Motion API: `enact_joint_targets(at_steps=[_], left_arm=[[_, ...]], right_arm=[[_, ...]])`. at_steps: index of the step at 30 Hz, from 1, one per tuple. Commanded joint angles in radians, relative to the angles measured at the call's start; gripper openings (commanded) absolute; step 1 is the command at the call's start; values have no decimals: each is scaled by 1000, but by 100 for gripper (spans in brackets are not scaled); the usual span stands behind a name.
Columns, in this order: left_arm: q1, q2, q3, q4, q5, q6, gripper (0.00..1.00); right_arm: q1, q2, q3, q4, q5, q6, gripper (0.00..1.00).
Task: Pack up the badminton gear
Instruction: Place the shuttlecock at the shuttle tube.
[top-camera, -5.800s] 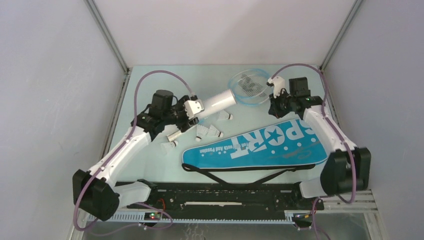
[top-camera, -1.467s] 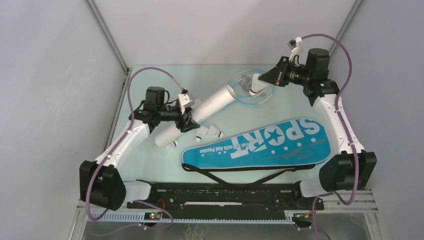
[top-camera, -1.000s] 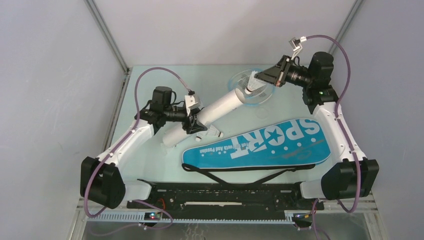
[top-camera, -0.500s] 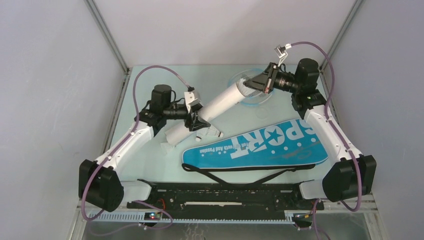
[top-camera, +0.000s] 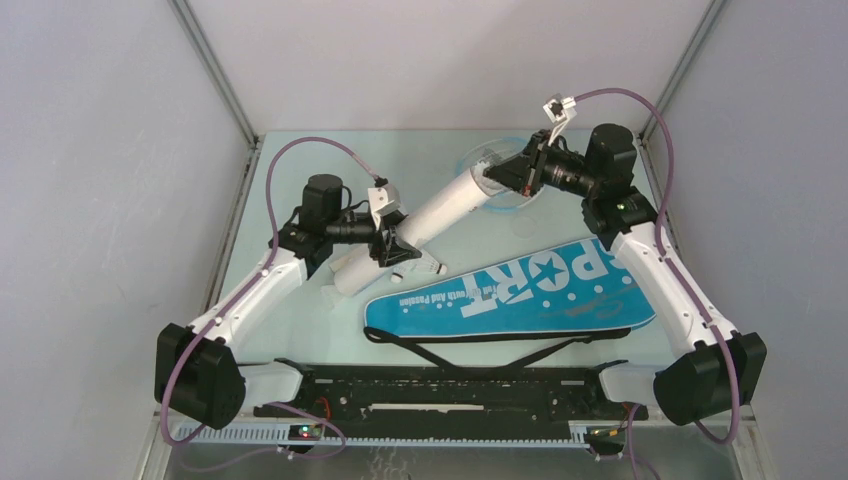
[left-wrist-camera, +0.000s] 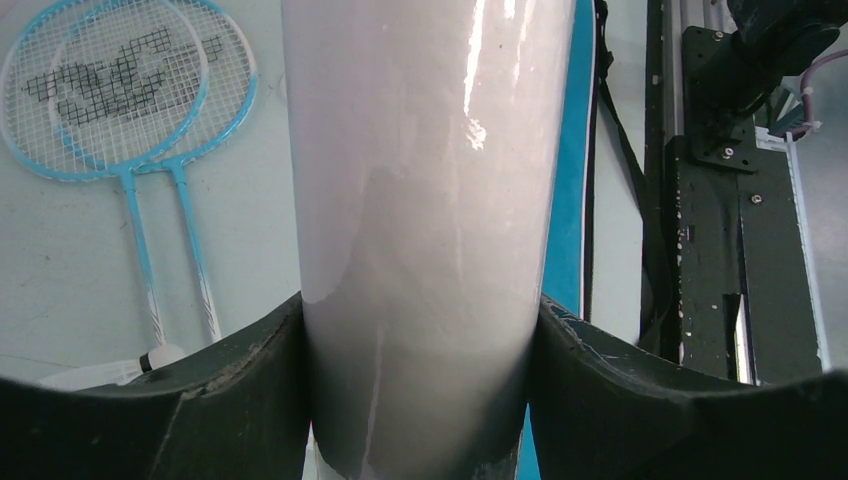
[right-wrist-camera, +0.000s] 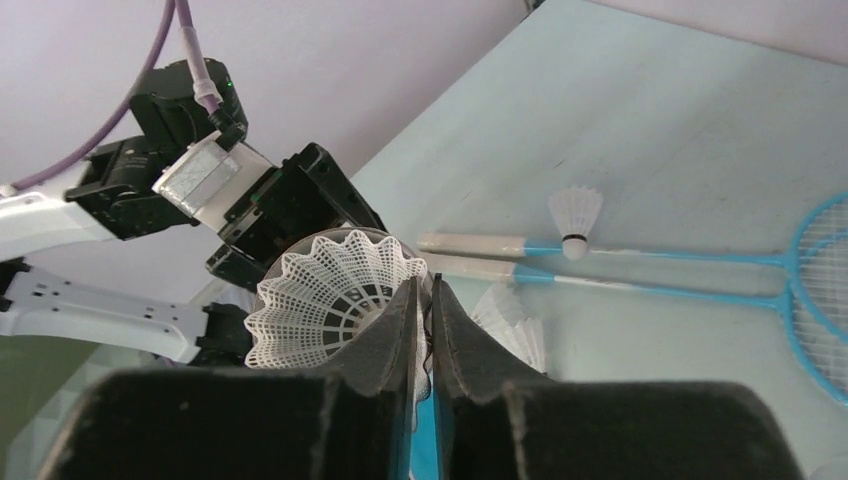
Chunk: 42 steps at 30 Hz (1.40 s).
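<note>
My left gripper (left-wrist-camera: 420, 312) is shut on the long white tube (left-wrist-camera: 420, 190) and holds it slanted above the table (top-camera: 330, 150); in the top view the tube (top-camera: 440, 205) points up and to the right. At the tube's upper open end, my right gripper (right-wrist-camera: 425, 290) pinches the skirt of a white shuttlecock (right-wrist-camera: 320, 300), jaws almost together. The skirt hides the tube's mouth. Two light-blue rackets (left-wrist-camera: 110, 90) lie crossed on the table. The blue SPORT bag (top-camera: 520, 290) lies flat in front, its black strap (top-camera: 480, 340) trailing.
One loose shuttlecock (right-wrist-camera: 575, 212) rests by the racket handles (right-wrist-camera: 480, 245), and another (right-wrist-camera: 515, 325) lies under my left gripper. A further one (top-camera: 428, 265) sits by the tube's low end. The black base rail (top-camera: 450, 390) runs along the near edge.
The right gripper has carried the shuttlecock left from above the racket heads to the tube's open end. The left gripper has kept its hold and shifted the tube slightly.
</note>
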Motion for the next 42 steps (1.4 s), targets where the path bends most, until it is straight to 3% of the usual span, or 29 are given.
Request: enact_joint_targets(at_steps=[1, 14, 23, 29, 32, 35, 39, 42], left_arm=[[-9, -36, -15, 110, -13, -32, 8], [-9, -39, -23, 70, 7, 47, 8], [-10, -43, -21, -1, 7, 127, 8], [-10, -54, -26, -36, -6, 188, 8], [-9, -56, -23, -50, -11, 198, 8], [-9, -58, -23, -60, -11, 201, 8], [-10, -60, -19, -75, -4, 209, 8], [-10, -62, -18, -83, -2, 216, 8]], right_arm=[[64, -16, -1, -87, 4, -83, 20], [22, -61, 53, -183, 13, -155, 67], [12, -92, 116, -289, -11, -242, 81], [2, -118, 156, -369, -7, -330, 80], [9, -128, 194, -460, -45, -431, 79], [43, -129, 246, -617, -82, -606, 83], [121, -125, 265, -721, -35, -733, 92], [191, -105, 276, -759, 43, -786, 93]])
